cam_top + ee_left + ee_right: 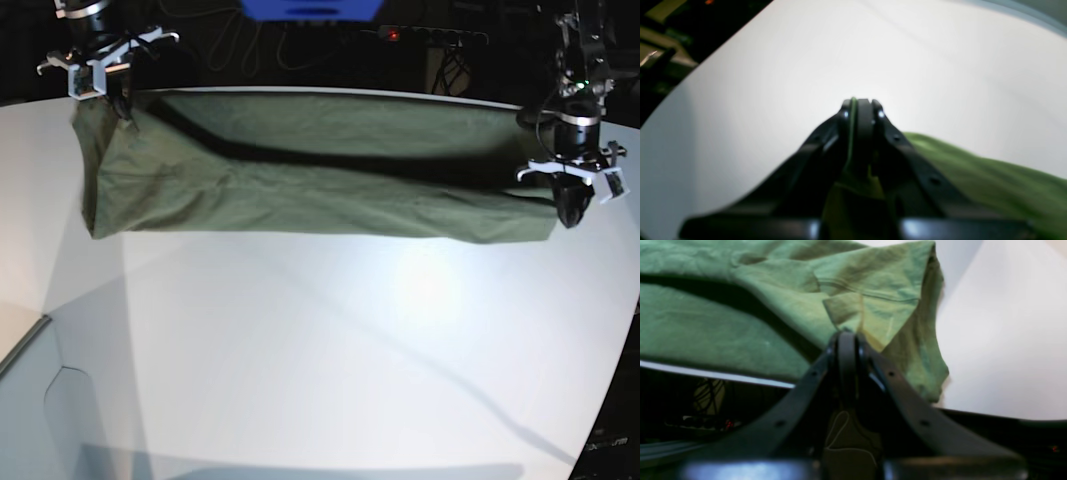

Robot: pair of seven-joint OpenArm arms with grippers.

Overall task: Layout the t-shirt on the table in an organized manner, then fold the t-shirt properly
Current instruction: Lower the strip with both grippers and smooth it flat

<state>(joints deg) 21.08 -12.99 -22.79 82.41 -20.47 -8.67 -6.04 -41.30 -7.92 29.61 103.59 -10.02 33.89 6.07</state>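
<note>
The near half of the table [320,360] is bare white, crossed by faint shadows. Beyond it the shirt [320,190] lies across the far part of the top as a long, low band — dark olive, softly creased, doubled over lengthwise with a dark shadowed fold running along its upper part. Its near edge is fairly straight; the end at the base view's left sags in a rumpled corner, the other end tapers.

Both ends are pinched. The left gripper [571,212] is closed on the end at the base view's right, a thin green edge showing between its jaws in the left wrist view. The right gripper [118,100] is clamped on the opposite end near the table's far edge — there the cloth bunches into wrinkled, hemmed folds that peak at the fingertips.
</note>
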